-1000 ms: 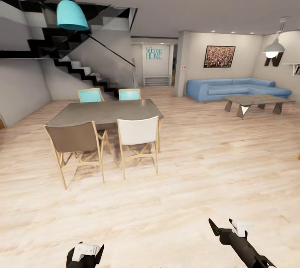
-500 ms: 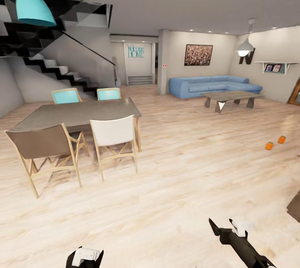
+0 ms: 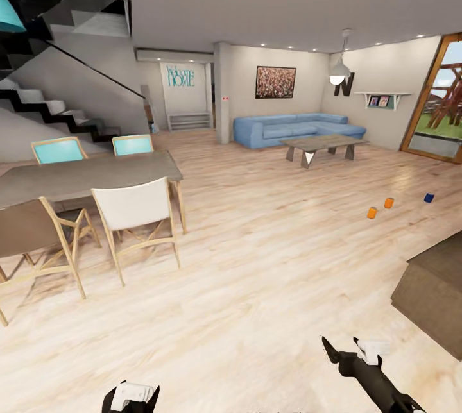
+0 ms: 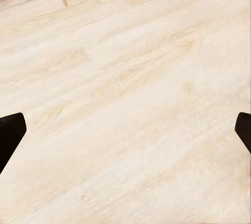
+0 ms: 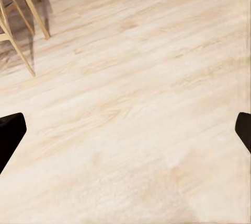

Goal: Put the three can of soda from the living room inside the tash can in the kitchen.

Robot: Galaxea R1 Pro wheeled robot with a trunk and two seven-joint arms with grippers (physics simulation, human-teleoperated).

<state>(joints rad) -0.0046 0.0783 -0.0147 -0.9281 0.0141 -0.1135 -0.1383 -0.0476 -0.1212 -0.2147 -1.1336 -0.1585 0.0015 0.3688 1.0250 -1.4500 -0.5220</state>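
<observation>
Swinging our view right, we now see all three cans on the floor at right-centre: two orange cans [image 3: 380,208] and a blue can [image 3: 428,197]. Both our left gripper [image 4: 125,130] and right gripper [image 5: 125,130] hang spread and empty, so the fetching has not begun.

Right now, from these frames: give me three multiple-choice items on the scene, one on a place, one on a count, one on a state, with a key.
1. Where do the soda cans stand?
A. on the dining table
B. on the plank floor
C. on the blue sofa

2. How many cans are orange?
A. one
B. two
C. three

3. What state are both hands in?
A. open and empty
B. shut on a can
C. shut on a chair leg

Key:
1 B: the orange cans and the blue can sit on bare floor, apart from the dining table and the sofa.
2 B: two orange, one dark blue.
3 A: each wrist view shows the left hand and right hand with fingertips far apart and only floor between them.
</observation>
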